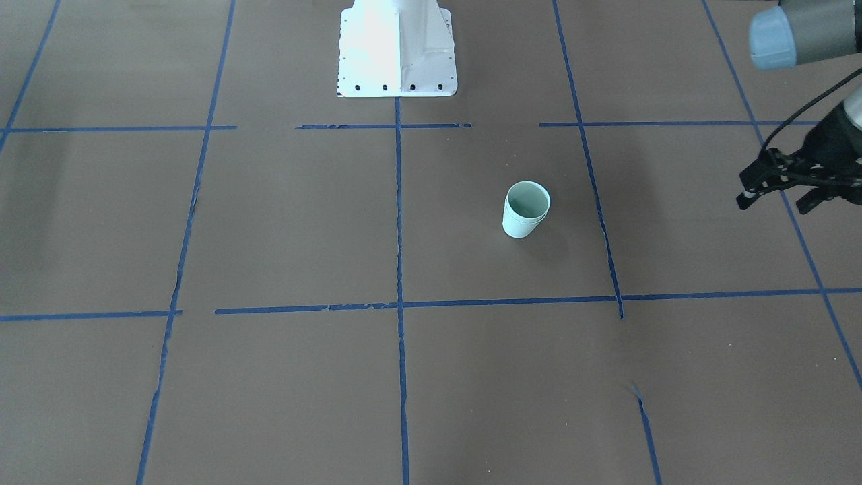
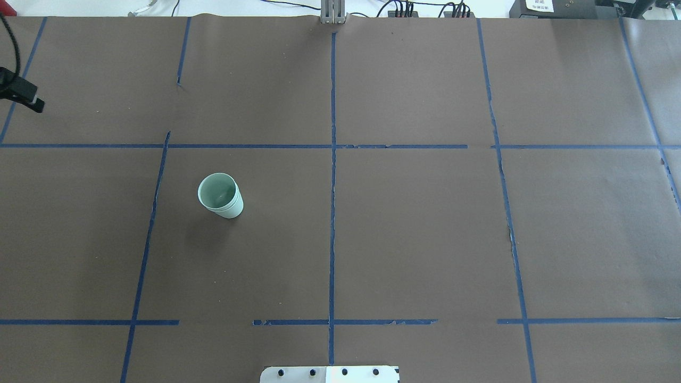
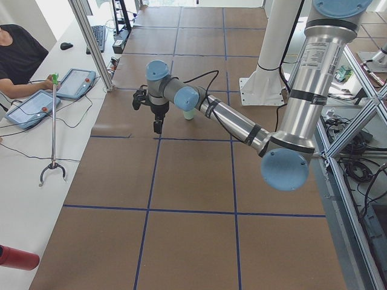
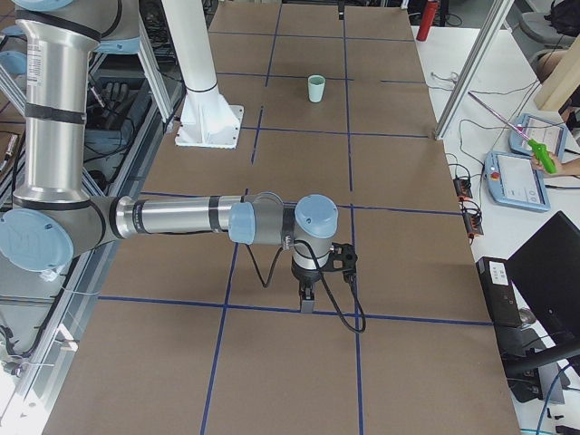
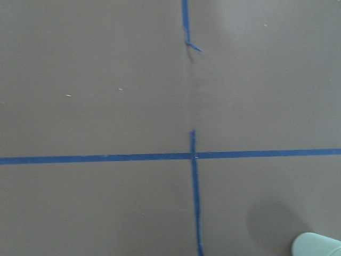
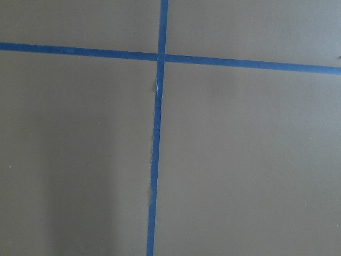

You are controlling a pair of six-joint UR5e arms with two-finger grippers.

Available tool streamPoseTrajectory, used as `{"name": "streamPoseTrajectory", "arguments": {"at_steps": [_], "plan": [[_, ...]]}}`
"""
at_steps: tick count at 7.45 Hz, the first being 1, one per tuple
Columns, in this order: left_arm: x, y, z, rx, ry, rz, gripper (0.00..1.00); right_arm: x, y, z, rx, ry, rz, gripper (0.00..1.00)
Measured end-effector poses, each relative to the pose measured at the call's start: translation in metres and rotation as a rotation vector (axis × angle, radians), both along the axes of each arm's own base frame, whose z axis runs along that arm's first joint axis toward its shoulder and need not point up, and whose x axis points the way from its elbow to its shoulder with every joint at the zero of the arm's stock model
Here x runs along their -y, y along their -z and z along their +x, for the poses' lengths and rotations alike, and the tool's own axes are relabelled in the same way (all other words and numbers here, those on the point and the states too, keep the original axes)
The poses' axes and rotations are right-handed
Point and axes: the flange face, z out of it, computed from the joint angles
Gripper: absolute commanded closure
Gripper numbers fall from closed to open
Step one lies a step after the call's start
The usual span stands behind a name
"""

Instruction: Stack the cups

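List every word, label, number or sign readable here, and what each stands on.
No text can be read.
White label on the silver left arm's upper link: too small to read.
White label on the black box beyond the table: too blurred.
Nested pale mint-green tapered cups: plain, no print.

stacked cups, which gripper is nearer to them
Left. The left gripper hangs beside the stacked cups, apart from them; the right gripper is much farther off on their opposite side.

Brown table (image 2: 425,239); blue tape grid (image 2: 333,213); nested cups (image 2: 221,196) upright, left half.
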Motion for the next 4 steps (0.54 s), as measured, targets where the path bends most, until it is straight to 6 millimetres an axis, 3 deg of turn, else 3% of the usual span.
{"name": "streamPoseTrajectory", "arguments": {"at_steps": [2,4], "plan": [[-0.003,-0.088,-0.079,0.065,-0.043,0.016,0.0,0.0,0.0,0.0,0.0,0.0,-0.001,0.0],[-0.015,-0.153,-0.134,0.089,-0.066,0.003,0.0,0.0,0.0,0.0,0.0,0.0,0.0,0.0]]}}
